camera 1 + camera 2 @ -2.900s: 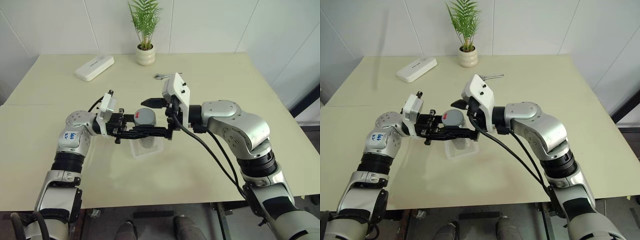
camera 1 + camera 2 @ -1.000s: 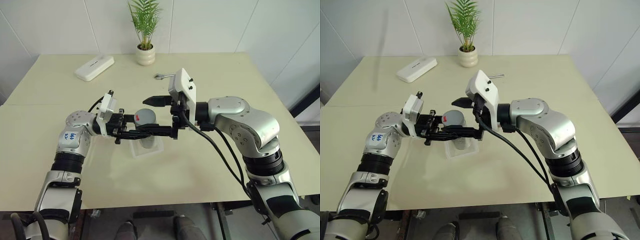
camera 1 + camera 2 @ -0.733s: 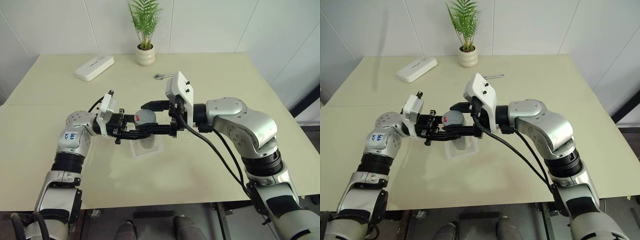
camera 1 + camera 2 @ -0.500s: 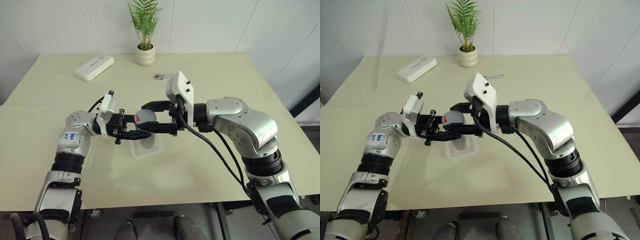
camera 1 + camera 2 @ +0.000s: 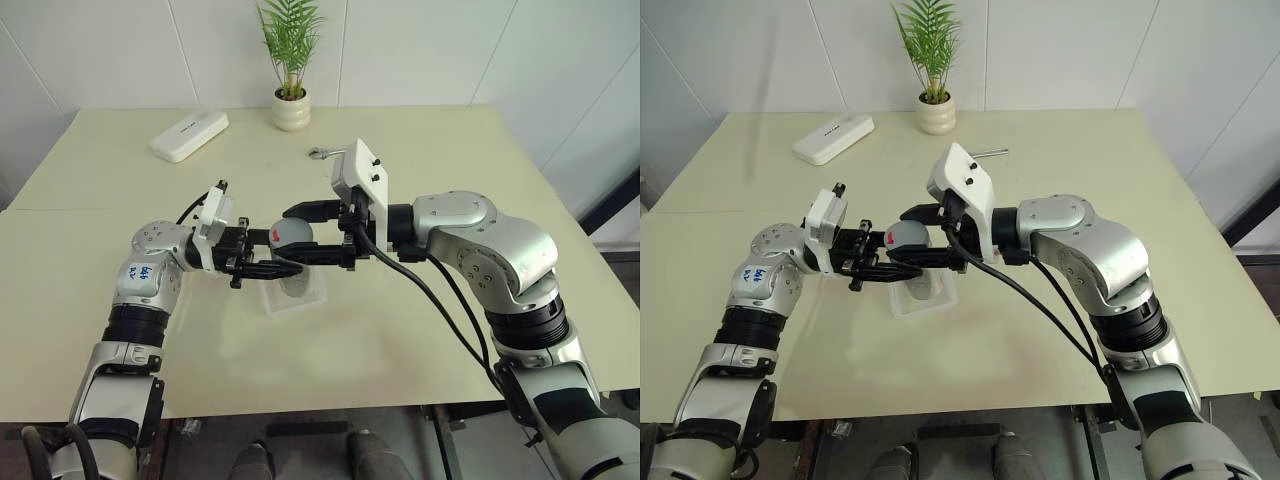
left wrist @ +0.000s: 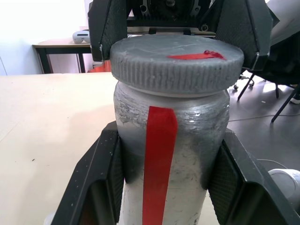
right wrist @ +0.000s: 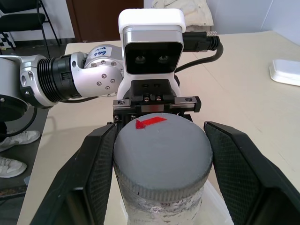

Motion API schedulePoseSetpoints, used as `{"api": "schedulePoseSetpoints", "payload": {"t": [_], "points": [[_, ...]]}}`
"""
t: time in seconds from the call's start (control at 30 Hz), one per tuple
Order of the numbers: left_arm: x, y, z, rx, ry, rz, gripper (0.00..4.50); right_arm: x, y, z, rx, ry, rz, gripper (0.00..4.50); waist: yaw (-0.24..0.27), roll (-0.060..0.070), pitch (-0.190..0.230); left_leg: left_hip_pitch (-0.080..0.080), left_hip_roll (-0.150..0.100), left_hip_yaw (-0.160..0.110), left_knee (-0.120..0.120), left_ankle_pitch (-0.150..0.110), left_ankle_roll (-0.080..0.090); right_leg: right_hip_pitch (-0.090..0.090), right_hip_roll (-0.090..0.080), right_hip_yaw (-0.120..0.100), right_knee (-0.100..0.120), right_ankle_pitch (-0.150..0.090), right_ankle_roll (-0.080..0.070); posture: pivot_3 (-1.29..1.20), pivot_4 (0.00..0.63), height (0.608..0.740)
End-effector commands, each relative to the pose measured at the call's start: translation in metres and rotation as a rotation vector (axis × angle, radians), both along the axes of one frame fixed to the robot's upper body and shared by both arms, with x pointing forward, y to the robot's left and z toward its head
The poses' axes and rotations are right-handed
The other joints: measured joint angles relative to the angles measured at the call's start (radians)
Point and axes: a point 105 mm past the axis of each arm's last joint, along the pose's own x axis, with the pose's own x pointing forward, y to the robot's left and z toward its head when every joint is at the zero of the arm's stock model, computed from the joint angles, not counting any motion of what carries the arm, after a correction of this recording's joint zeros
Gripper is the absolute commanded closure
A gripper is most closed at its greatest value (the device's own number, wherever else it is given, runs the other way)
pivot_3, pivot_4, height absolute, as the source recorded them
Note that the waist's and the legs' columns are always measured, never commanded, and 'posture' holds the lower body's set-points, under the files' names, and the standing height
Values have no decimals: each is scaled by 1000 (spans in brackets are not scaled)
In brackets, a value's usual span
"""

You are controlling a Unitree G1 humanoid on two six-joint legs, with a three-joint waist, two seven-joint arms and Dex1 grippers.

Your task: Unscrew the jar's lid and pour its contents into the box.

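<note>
1. The jar (image 6: 168,159) stands upright, long axis vertical, lid end up, held above the table (image 5: 420,330) directly over the box (image 5: 297,296).
2. The left pincer (image 5: 268,264) reaches in from the robot's left, its fingers (image 6: 98,183) pressed against the jar's body on both sides, pinching it.
3. The right pincer (image 5: 305,232) comes from the opposite side, level with the jar's top; its two black fingers (image 7: 96,173) sit against the lid's rim on either side, clamped onto the lid (image 7: 161,154).
4. The jar is a dull silvery cylinder with a mottled, rough-looking surface and a red stripe (image 6: 159,159) running down its side.
5. The lid is a grey round cap, ribbed around its edge, flat on top, with a red mark (image 7: 150,123).
6. The box is a shallow clear plastic tray with rounded corners, lying flat on the pale matte table.
7. A white oblong device (image 5: 189,135), a potted plant (image 5: 291,70) and a metal wrench (image 5: 325,153) lie well apart, toward the far edge.
8. The near part of the table and its right side lie bare around the box.
</note>
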Motion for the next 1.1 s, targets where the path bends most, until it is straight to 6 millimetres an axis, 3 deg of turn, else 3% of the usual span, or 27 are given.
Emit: {"api": "schedulePoseSetpoints", "payload": {"t": [0.03,0.43,0.63,0.83,1.0,1.1], "points": [[-6,5,2,21,-18,-36,2542,-4,-6,30,56,-96,7,1479,0,0,0,0,0,0,0,0,0,0,0,0,0,0,0,0,150,740],[-9,9,-6,49,21,-44,2542,7,-15,58,85,-189,-35,1479,0,1,0,0,0,0,0,0,0,0,0,0,0,0,0,0,150,740],[-2,17,1,38,-14,23,2542,25,-38,50,60,-194,-155,1479,1,1,0,0,0,0,0,0,0,0,0,0,-1,0,0,0,150,740],[14,41,16,40,-86,181,2542,56,-103,5,-22,-95,-500,1479,4,0,0,0,0,0,0,0,0,0,0,0,-1,0,0,0,150,740],[27,54,28,22,-141,291,2542,56,-138,-33,-43,10,-698,1479,5,1,1,0,0,0,-1,0,0,0,0,0,-1,0,0,0,150,740],[38,60,38,-10,-188,380,2542,46,-156,-68,-42,86,-813,1479,6,1,0,0,0,0,-1,0,0,0,0,0,-1,0,0,0,150,740]]}}
